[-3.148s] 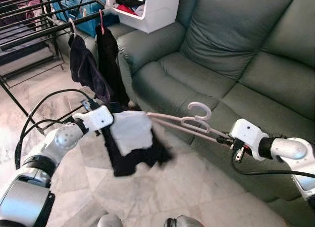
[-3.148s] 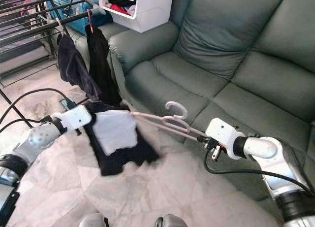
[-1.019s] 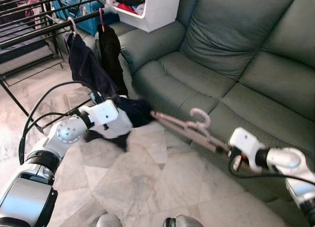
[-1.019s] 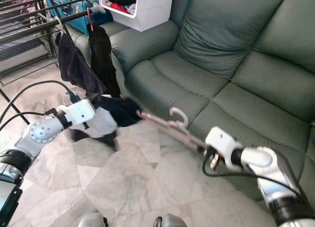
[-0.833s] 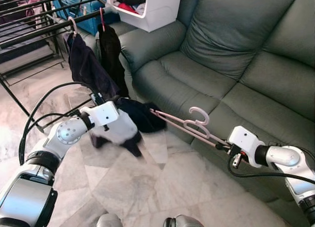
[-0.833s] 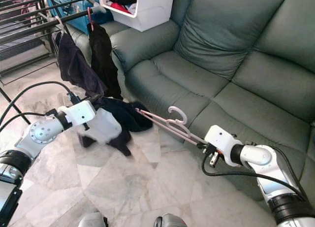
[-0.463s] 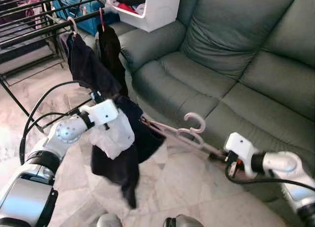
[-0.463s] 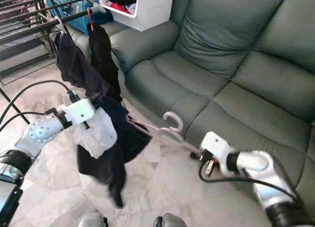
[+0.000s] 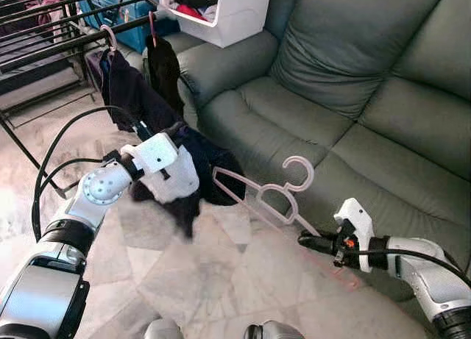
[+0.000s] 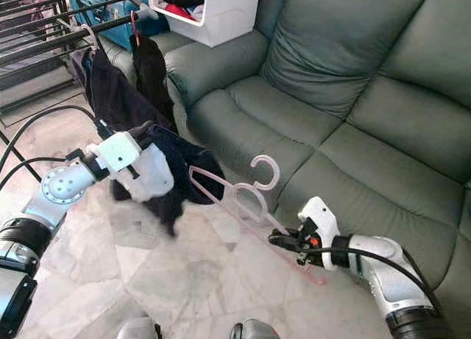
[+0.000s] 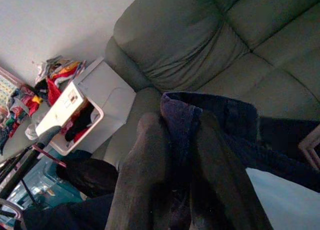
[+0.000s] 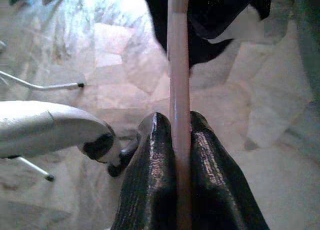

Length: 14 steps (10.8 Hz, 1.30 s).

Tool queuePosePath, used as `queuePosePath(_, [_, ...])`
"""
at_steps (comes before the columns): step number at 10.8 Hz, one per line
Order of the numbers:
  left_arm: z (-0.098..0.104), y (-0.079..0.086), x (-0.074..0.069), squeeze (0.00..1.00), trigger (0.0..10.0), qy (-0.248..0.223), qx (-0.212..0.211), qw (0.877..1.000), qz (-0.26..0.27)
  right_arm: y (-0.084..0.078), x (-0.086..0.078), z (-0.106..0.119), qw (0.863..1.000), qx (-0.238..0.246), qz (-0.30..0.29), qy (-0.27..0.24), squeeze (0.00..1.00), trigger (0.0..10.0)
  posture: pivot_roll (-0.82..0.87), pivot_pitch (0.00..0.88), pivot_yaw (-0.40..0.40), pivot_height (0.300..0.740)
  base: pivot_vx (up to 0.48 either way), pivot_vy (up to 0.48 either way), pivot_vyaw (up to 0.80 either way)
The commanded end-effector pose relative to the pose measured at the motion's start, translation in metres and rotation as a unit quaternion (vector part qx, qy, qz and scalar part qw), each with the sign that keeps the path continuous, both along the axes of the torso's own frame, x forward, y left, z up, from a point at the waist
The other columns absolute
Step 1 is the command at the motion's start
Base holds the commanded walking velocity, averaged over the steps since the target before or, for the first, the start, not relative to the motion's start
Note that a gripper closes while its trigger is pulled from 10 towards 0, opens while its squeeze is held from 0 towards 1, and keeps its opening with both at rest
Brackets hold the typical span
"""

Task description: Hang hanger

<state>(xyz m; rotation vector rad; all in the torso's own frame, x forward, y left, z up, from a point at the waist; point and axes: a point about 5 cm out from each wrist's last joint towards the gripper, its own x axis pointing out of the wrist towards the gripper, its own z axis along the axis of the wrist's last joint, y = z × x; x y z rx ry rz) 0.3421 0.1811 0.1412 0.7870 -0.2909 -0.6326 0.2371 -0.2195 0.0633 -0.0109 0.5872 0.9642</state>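
Beside the green sofa (image 9: 353, 81) and drying rack (image 9: 44, 37), the dark garment (image 9: 188, 166) is clamped in the left hand (image 11: 172, 155). The pink hanger (image 9: 265, 192) is pinched at one end by the right hand (image 12: 172, 140), in mid-air between the arms. The step looks like dressing the hanger; next, thread its free end into the garment before hanging it.

Soft daylight fills the room from the far left, where the pale marble floor (image 9: 29, 199) glares almost white. The grey-green leather sofa (image 9: 353, 81) takes an even light, with dull shadow in its seams. Both head views are fairly sharp, though the dark hanging garment (image 9: 188, 181) smears a little at its lower edge. The left wrist view is dim, its black fingers (image 11: 145, 180) blurred; the right wrist view is brighter, washed out toward the far floor.
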Motion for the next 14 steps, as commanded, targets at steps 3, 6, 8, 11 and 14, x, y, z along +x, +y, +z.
queuePosePath(3, [0.029,-0.009,0.006,0.0,10.0,-0.065,-0.037,0.997,-0.007,0.005,0.0,0.002,0.997,0.066,-0.037,0.036,0.0,10.0,-0.07,0.055,-0.029,0.74,0.0,0.0,0.0])
queuePosePath(6, [0.039,-0.016,0.006,0.0,10.0,-0.084,-0.052,0.995,-0.027,0.019,-0.026,-0.013,0.993,0.068,0.01,0.099,0.0,10.0,-0.07,0.057,-0.029,0.74,0.0,0.0,0.0])
queuePosePath(8, [0.034,-0.02,0.003,0.0,10.0,-0.073,-0.041,0.996,-0.042,0.016,-0.035,-0.018,0.992,0.04,0.028,0.118,0.0,10.0,-0.07,0.058,-0.028,0.74,0.0,0.0,0.0])
queuePosePath(11, [0.05,-0.033,-0.002,0.0,10.0,-0.086,-0.103,0.989,-0.065,-0.001,-0.007,-0.038,0.978,0.016,-0.165,0.124,0.0,10.0,-0.07,0.058,-0.04,0.74,0.0,0.0,0.0])
queuePosePath(14, [0.073,-0.059,-0.016,0.0,10.0,-0.064,-0.201,0.971,-0.115,-0.019,0.025,-0.043,0.92,0.063,-0.364,0.133,0.0,10.0,-0.06,0.058,-0.049,0.74,0.0,0.0,0.0])
